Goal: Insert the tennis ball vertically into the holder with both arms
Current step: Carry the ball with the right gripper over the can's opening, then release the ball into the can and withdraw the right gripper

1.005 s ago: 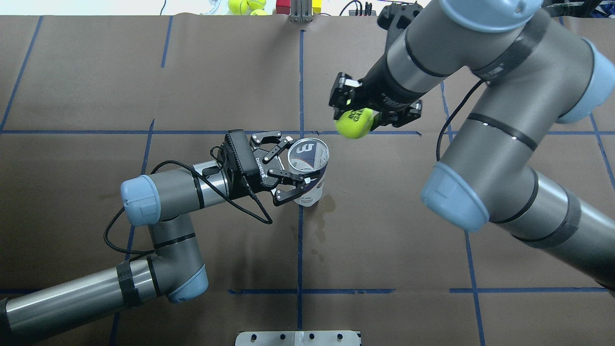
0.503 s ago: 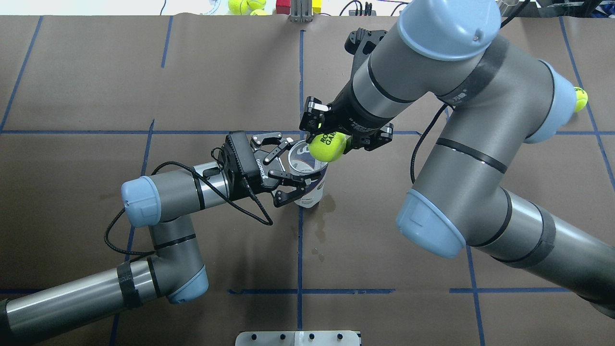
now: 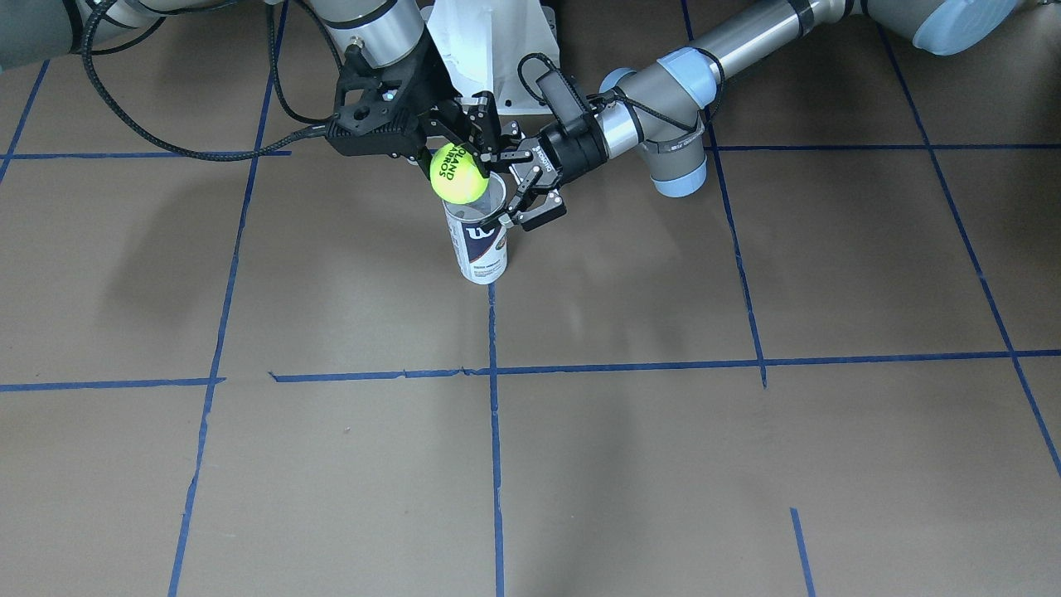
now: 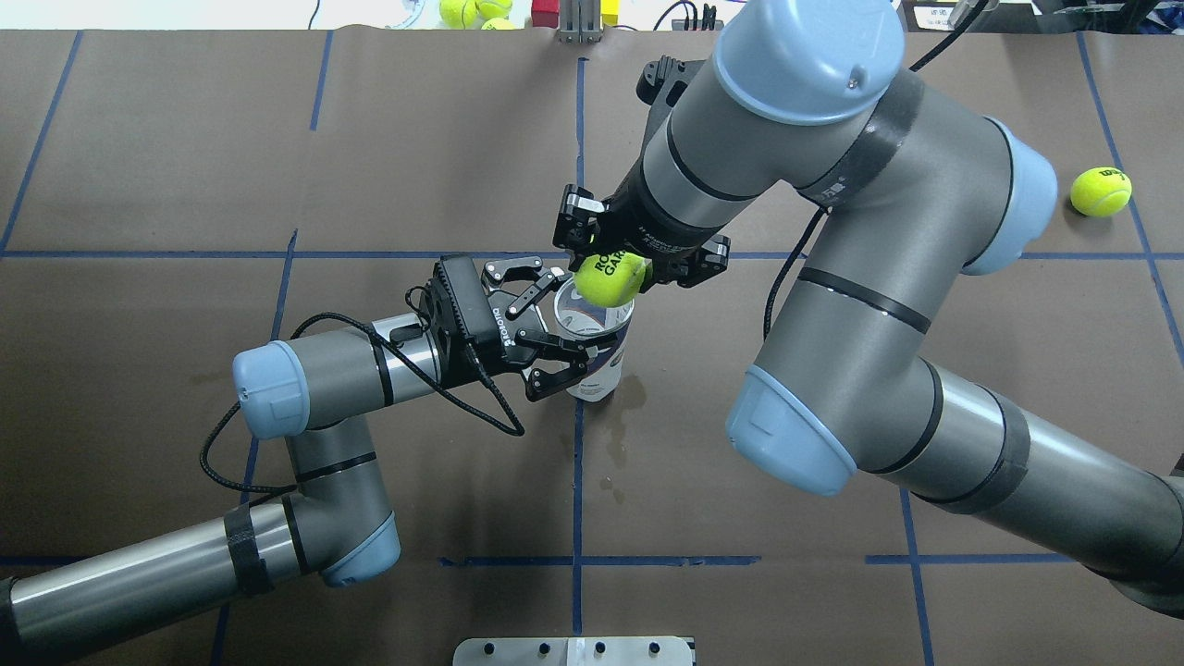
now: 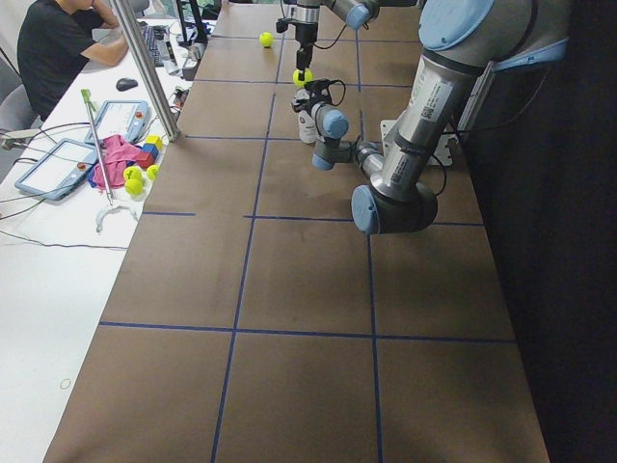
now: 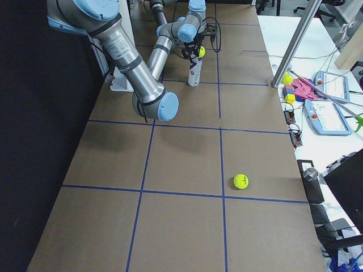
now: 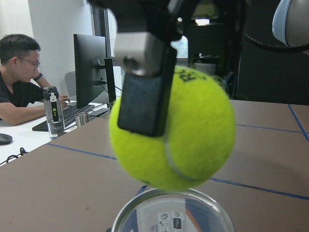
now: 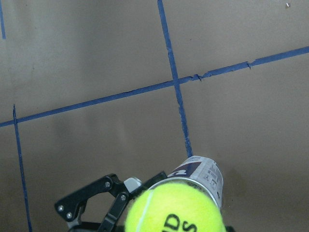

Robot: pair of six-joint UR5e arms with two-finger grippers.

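Gripping one tennis ball [image 4: 609,278] above one holder [image 4: 599,372] (upright).

Near, large left arm [image 5: 400,145] bends low over the brown table [image 5: 299,318], wrist end reaching a small upright can [image 5: 307,125]. Far right arm [image 5: 307,24] comes straight down, tennis ball [image 5: 302,77] at its tip, just above the can's mouth. Second tennis ball [image 5: 265,40] lies on the table beyond. Operator [image 5: 53,58] sits at the white desk [image 5: 39,280] alongside.

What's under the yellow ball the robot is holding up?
The open mouth of the holder, below the tennis ball. The left gripper grips the holder's side. The ball, held by the right gripper, covers part of the opening, so its bottom cannot be seen.
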